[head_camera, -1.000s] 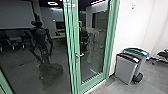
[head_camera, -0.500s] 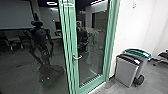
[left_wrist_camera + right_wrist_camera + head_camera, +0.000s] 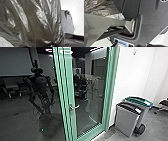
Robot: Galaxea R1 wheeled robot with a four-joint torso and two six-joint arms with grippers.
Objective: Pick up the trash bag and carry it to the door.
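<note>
A crinkled, shiny dark trash bag (image 3: 33, 25) hangs close in front of the left wrist camera, its folds gathered toward one side. The same bag (image 3: 100, 8) shows in the right wrist view, beyond a grey robot part. How the left gripper meets the bag is hidden, and the state of both grippers cannot be made out. In the head view, the green-framed glass door (image 3: 71, 97) stands ahead, with a metal handle (image 3: 74, 107) on its frame.
Two bins, a grey one (image 3: 126, 119) and one with a green lid (image 3: 138, 101), stand against the white wall right of the door. A chair (image 3: 162, 105) is at the far right. The dark glass at left reflects the robot (image 3: 41, 94).
The head camera's view has shifted a little. The door's handle edge has moved left against the rest of the frame, and more of the room shows through its glass.
</note>
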